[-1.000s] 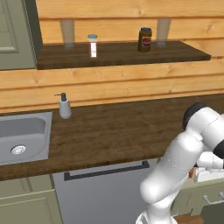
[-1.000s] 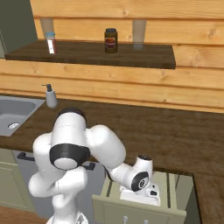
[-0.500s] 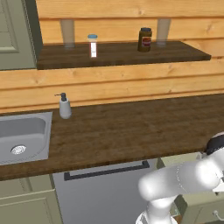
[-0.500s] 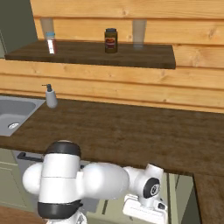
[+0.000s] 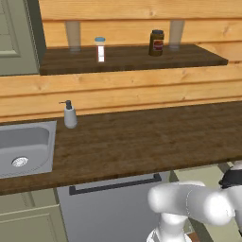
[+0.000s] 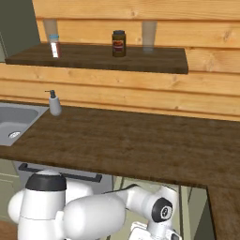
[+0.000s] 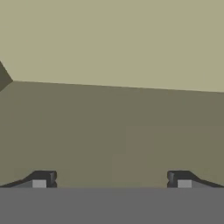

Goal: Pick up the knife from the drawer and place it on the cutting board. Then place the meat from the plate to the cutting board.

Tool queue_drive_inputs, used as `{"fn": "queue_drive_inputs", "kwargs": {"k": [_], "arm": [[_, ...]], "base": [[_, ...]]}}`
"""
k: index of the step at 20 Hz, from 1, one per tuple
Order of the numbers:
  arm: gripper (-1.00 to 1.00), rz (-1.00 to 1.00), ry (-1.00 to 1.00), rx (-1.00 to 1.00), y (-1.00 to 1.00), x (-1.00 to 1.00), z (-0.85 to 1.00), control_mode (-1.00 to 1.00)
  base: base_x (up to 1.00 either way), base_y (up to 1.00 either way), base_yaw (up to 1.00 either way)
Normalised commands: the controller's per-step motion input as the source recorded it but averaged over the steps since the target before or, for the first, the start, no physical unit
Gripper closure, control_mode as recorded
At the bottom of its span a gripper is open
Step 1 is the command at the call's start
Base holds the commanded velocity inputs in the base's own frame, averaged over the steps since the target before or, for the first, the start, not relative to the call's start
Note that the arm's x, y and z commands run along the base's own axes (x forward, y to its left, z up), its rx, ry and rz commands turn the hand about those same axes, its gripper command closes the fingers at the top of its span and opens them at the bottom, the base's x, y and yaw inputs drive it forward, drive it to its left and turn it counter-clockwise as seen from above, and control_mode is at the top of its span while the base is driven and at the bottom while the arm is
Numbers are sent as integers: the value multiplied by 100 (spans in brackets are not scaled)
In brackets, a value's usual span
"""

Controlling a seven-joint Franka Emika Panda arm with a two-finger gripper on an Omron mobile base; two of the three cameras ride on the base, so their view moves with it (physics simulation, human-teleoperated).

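Fingers (image 7: pixel 111 179) spread wide, holding nothing (olive drawer wall (image 7: pixel 112 131) ahead, knife unseen): judged best to locate the handle before closing.

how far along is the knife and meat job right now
Nothing looks done yet. The hand is open and empty, its fingertips wide apart in front of plain olive-green surfaces, with the arm reaching low below the counter. Picking up the knife, setting it on the cutting board and then moving the meat over all remain.
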Motion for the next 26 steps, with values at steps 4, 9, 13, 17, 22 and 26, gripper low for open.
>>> {"fn": "queue_drive_inputs", "kwargs": {"k": [4, 9, 13, 17, 22, 26], "arm": [[-100, 0, -2, 0, 0, 47, 62, -100], [-100, -2, -2, 0, 1, 59, 17, -100], [-100, -7, -6, -1, 0, 42, 0, -100], [-100, -10, -13, -2, 0, 41, -4, -100], [-100, -15, -11, -2, -1, 44, -19, -100], [-100, -16, -4, -7, 0, 35, -45, -100]], "base": [[0, 0, 0], [0, 0, 0], [0, 0, 0], [0, 0, 0], [0, 0, 0], [0, 0, 0]]}}
